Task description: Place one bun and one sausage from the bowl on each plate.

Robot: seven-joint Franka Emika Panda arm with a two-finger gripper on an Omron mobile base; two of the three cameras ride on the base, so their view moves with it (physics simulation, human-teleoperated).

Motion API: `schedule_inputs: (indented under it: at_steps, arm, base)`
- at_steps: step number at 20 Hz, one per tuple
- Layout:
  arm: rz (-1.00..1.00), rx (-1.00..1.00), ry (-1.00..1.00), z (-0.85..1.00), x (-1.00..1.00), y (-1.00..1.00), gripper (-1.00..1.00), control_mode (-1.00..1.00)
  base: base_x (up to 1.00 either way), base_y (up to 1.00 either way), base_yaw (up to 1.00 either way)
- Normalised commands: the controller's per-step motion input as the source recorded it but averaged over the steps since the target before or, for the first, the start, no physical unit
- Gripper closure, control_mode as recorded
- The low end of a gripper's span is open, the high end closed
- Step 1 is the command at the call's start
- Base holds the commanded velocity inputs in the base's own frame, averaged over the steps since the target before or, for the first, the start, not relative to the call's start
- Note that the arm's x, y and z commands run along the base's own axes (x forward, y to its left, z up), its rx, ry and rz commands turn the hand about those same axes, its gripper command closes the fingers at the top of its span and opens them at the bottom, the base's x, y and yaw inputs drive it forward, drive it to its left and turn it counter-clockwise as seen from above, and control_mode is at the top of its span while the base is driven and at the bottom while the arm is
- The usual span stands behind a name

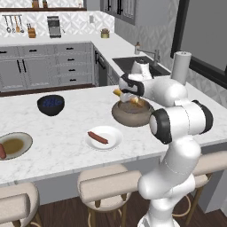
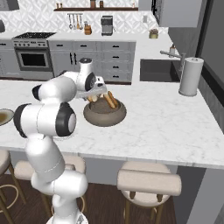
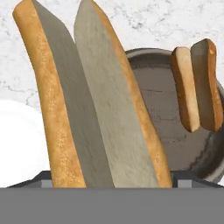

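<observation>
A split bun [image 3: 96, 100] stands up close in the hand view, and my gripper [image 1: 124, 96] is shut on it just above the left rim of the brown-tan bowl [image 1: 132, 116]. A second bun [image 3: 197, 92] leans inside the bowl [image 3: 175, 135]. The white plate [image 1: 111, 144] sits in front of the bowl and carries a sausage [image 1: 97, 137]. At the far left, the grey-rimmed plate [image 1: 20, 138] also holds a sausage [image 1: 2, 150]. The right base view shows the gripper [image 2: 97, 95] over the bowl [image 2: 105, 114]; the bun hides its fingertips.
A glossy dark blue bowl [image 1: 50, 104] stands on the island's far left. A paper towel roll [image 2: 191, 76] rises by the sink [image 2: 157, 70] to the right. Stools [image 1: 104, 184] line the island's near edge.
</observation>
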Motion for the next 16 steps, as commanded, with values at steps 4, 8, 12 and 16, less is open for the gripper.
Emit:
schedule_inputs:
  at_steps: [4,8,12,16]
  arm:
    - [0.11,0.0,0.07,-0.04,-0.75,0.98,1.0,-1.0]
    - [0.17,-0.02,0.16,-0.47,-0.44,0.72,1.0,-1.0]
    - [0.14,-0.1,0.26,-0.46,-0.22,0.51,1.0,-1.0]
    - [0.08,-0.13,0.18,-0.49,0.01,0.32,1.0,-1.0]
  base:
    - [0.0,0.0,0.0]
    - [0.0,0.0,0.0]
    - [0.0,0.0,0.0]
    - [0.0,0.0,0.0]
